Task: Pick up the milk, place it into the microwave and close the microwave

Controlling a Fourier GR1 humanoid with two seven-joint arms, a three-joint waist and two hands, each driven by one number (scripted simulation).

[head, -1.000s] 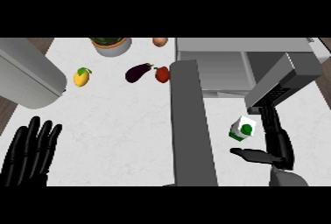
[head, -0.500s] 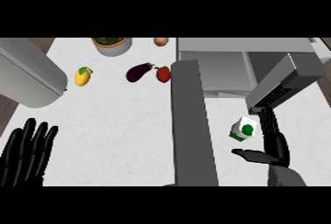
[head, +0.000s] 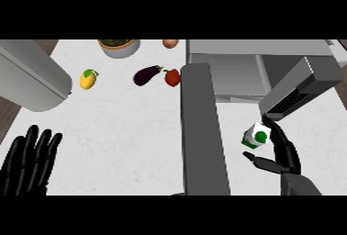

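Note:
The milk carton [head: 256, 136], white with a green circle, stands on the counter just right of the open microwave door [head: 200, 137]. My right hand [head: 283, 156] is beside it. Its curved fingers bend over the carton's upper right corner and the thumb points left just below it. The microwave [head: 234, 75] sits at the back right with its cavity showing and its dark keypad [head: 293, 98] above the carton. My left hand [head: 27, 160] rests open at the lower left, fingers up.
A yellow mango [head: 88, 78], a purple eggplant [head: 148, 75] and a red pepper [head: 172, 77] lie on the white counter left of the microwave. A potted plant and a small brown item [head: 170, 43] sit at the back. A large grey rounded object [head: 30, 75] fills the left.

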